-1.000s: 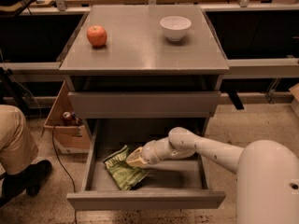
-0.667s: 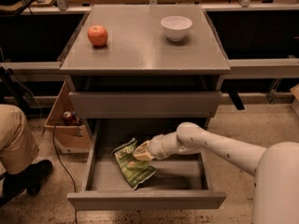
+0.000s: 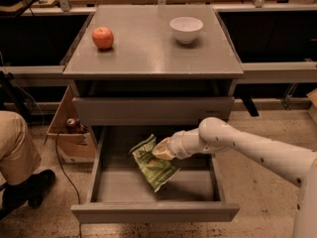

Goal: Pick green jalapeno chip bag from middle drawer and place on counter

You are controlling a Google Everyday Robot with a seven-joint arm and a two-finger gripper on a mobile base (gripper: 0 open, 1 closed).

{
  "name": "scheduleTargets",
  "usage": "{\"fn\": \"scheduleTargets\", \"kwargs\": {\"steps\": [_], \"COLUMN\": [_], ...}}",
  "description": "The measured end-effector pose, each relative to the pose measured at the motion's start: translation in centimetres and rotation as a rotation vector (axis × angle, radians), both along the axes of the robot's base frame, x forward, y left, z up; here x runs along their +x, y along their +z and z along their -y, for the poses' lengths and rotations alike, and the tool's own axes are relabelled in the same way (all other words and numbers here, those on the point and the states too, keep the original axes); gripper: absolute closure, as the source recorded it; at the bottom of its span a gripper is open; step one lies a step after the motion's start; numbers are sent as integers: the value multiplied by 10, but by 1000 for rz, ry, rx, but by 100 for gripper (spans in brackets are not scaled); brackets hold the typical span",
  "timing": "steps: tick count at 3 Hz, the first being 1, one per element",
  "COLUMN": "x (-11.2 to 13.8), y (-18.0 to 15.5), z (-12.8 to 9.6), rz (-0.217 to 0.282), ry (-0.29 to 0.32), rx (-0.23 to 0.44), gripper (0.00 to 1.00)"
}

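Gripper (image 3: 162, 150) pinches the top edge of the green chip bag (image 3: 154, 166) (crumpled, hanging tilted) inside the open drawer (image 3: 153, 212), toward its back wall.

One gripper (image 3: 162, 150), over the near middle drawer (image 3: 153, 213), clasps one green jalapeno chip bag (image 3: 154, 166). One counter (image 3: 148, 53) bears one apple (image 3: 103, 37), left, and one bowl (image 3: 186, 29), right. Drawers: two, counting the upper drawer (image 3: 153, 110).
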State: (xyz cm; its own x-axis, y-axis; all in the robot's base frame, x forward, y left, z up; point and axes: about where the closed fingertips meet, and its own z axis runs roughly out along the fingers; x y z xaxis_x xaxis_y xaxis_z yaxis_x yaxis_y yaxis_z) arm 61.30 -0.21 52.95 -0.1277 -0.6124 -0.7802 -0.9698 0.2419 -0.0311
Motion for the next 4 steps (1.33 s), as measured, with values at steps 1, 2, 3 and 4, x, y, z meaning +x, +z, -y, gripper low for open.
{"fn": "scheduleTargets", "kwargs": {"steps": [1,2,3,4], "x": [10,18,18,14], "y": [27,67,67,91], "z": [16,44,44,49], "rz": [38,88,88,111], "ry": [-23,-66,-66,-67], "rx": [-52,-143,-143,-164], "gripper": [100,100,100,100]}}
